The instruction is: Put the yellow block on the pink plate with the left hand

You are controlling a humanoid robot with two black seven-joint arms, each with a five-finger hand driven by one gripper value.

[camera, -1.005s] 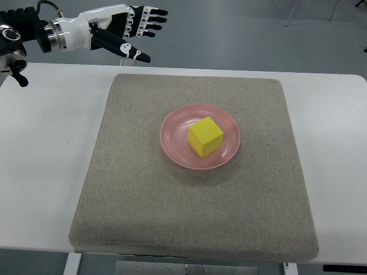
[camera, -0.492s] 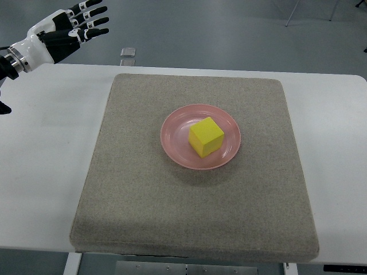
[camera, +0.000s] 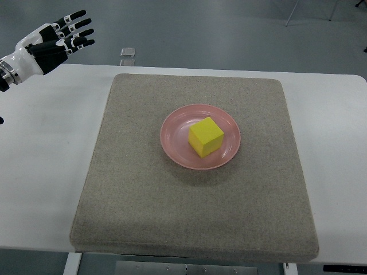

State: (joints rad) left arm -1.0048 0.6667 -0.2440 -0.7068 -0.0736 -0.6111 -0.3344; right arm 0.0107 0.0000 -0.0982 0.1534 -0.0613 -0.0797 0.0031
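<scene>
A yellow block (camera: 206, 136) sits inside the pink plate (camera: 174, 135), which lies near the middle of a grey felt mat (camera: 143, 189). My left hand (camera: 54, 39) hovers at the top left corner, beyond the table's far edge and well away from the plate. Its fingers (camera: 77, 27) are spread and hold nothing. The right hand does not show.
The mat lies on a white table (camera: 46, 154). A small grey clip-like piece (camera: 128, 52) sits at the table's far edge. Grey floor lies beyond the table.
My left hand has drawn back to the left, from above the mat's far left corner to the picture's top left corner. The block and plate have not moved.
</scene>
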